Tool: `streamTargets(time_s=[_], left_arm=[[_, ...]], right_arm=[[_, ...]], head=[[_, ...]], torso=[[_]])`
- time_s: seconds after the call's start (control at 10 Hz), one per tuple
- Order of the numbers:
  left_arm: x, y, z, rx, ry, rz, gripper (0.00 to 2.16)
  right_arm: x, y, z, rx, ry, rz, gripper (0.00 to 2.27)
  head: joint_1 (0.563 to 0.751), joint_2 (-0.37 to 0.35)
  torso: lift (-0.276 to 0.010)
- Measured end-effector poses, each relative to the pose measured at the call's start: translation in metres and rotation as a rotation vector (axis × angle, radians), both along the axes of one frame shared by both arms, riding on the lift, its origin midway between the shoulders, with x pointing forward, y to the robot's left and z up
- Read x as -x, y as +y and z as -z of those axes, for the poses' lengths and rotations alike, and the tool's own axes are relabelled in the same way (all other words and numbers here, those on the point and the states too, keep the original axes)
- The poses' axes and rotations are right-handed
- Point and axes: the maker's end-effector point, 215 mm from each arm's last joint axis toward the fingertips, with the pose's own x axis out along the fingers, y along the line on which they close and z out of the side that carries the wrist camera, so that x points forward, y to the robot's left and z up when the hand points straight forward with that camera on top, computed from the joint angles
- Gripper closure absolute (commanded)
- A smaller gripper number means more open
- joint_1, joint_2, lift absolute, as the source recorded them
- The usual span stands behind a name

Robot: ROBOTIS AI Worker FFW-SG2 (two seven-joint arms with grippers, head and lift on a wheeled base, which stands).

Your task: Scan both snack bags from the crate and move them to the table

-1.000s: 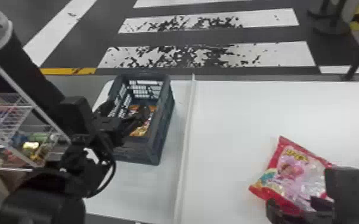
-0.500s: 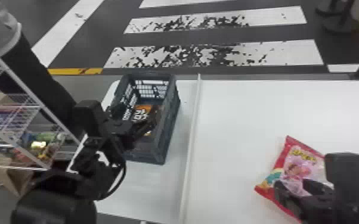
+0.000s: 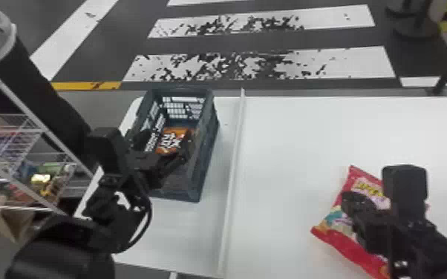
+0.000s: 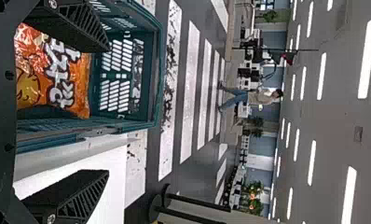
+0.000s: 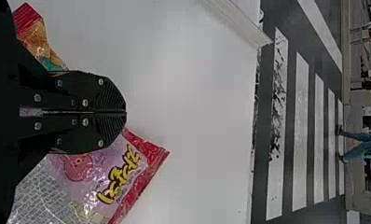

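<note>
Black-and-white painted floor runs along the far side of the white surface (image 3: 319, 133), and at its left end I see the dark crate (image 3: 206, 163). Inside lies the orange snack bag (image 4: 58, 70), my likely next pick. I'd expect it to be light, puffy and soft, its film slick and crinkly, with brittle contents that a hard squeeze could crush. I'd take it across the plump middle, or by a pinch of film near a sealed end. Its long axis seems to run near to far along the crate, one end facing the far wall; the near end is partly hidden, so I can't be certain. My left tool (image 4: 109, 111) is at the crate, fingers spread with nothing between them. On the right, the red-and-pink snack bag (image 3: 339, 237) lies flat, its long axis slanting from near left to far right, title end far. My right tool (image 5: 126, 112) is above it, fingers together.
</note>
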Motion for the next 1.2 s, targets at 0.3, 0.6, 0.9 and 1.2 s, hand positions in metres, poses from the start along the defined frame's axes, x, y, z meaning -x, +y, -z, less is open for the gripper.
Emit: streamTargets(time_s=[0.3,0.6,0.9,1.2], left_arm=[[-0.001,0.001,-0.002,0.004,-0.014,-0.005,0.07],[-0.002,-0.004,-0.001,0.011,-0.024,-0.001,0.07],[-0.002,-0.01,-0.001,0.015,-0.026,0.009,0.07],[0.002,-0.016,0.0,0.011,-0.024,0.019,0.07]], right_arm=[[0.037,0.015,0.02,-0.038,0.083,-0.036,2.25],[0.081,0.001,0.033,-0.025,0.186,-0.054,2.25],[0.08,-0.009,0.011,-0.05,0.159,-0.044,2.25],[0.048,-0.025,-0.021,-0.039,0.075,-0.012,2.25]], head=[[0.695,0.21],[0.695,0.202],[0.695,0.178],[0.695,0.15]], torso=[[-0.087],[-0.087],[-0.087],[-0.087]])
